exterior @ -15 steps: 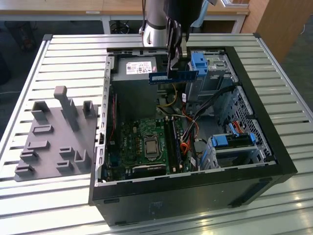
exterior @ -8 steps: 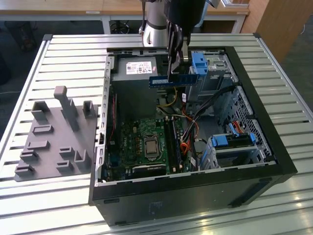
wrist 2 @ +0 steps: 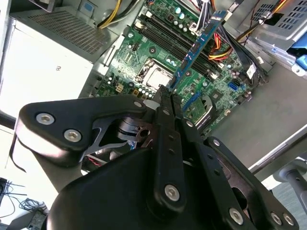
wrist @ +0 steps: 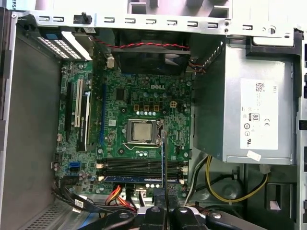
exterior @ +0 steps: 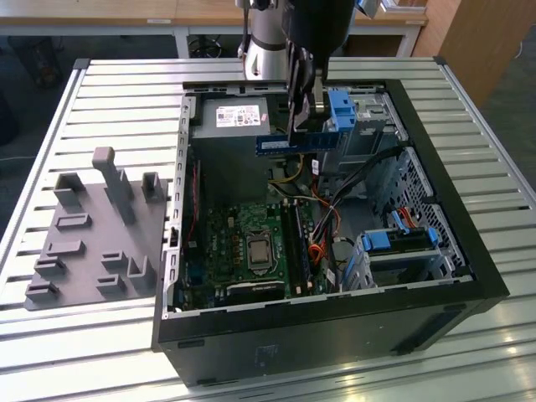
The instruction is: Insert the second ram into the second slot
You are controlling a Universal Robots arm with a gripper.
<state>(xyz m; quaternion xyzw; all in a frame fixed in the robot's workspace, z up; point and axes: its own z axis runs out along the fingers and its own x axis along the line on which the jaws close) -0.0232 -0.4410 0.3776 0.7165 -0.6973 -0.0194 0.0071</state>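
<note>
**A:** We have the tool (exterior: 300,134) clamped on the thin blue circuit-board ram stick (exterior: 272,144). It's at the upper middle of the exterior view, well above the green motherboard (exterior: 222,243) in the open black computer case (exterior: 335,322).

**B:** Agreed. The arm enters from the top edge, tool pointing down, stick level. In the first wrist view the stick (wrist: 163,163) shows edge-on, roughly square across the long black memory slots (wrist: 141,165).

**A:** That's our main risk. Lowered at that heading, it bridges the slots instead of seating.

**B:** Another blue stick (wrist: 139,178) already fills one slot, so a small offset lands us on it.

**A:** The orange and red cables (wrist: 117,194) just beside the slots could snag. We grip a narrow edge too, so any tilt under push load could slip the stick.
</note>
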